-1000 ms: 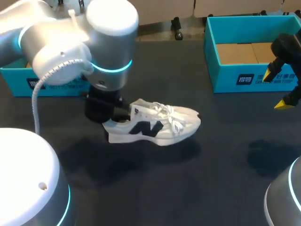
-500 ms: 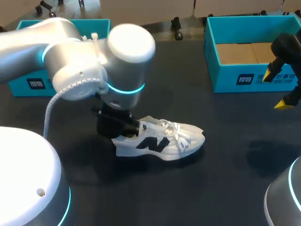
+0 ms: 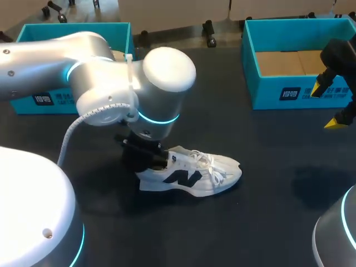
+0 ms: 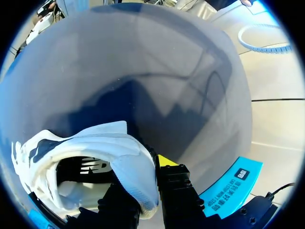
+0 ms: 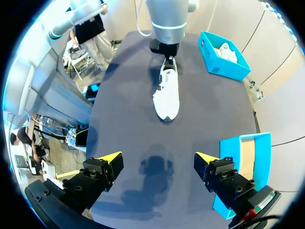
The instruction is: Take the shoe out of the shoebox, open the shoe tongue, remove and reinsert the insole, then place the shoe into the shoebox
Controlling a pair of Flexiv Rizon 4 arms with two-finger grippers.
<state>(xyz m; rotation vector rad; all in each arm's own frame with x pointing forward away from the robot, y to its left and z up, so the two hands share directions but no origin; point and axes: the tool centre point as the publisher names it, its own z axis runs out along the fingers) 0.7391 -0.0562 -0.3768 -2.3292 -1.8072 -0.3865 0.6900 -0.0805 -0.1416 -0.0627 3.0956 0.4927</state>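
Note:
A white sneaker (image 3: 192,175) with a dark side logo stands upright on the dark table, toe pointing right. My left gripper (image 3: 146,159) is at its heel and mostly hidden under the arm's wrist. In the left wrist view the left gripper (image 4: 143,191) is shut on the heel collar of the sneaker (image 4: 90,152), one finger inside and one outside. My right gripper (image 3: 332,105) hangs open by the right shoebox (image 3: 261,83). The right wrist view shows the right gripper (image 5: 158,158) open and empty, well short of the sneaker (image 5: 167,93).
Two teal shoeboxes stand at the back: the left box (image 3: 33,97) behind my left arm, the right one with a bare cardboard floor. In the right wrist view the far box (image 5: 214,59) holds something white.
My left arm has lowered the sneaker by the heel onto the table. The right arm has not moved.

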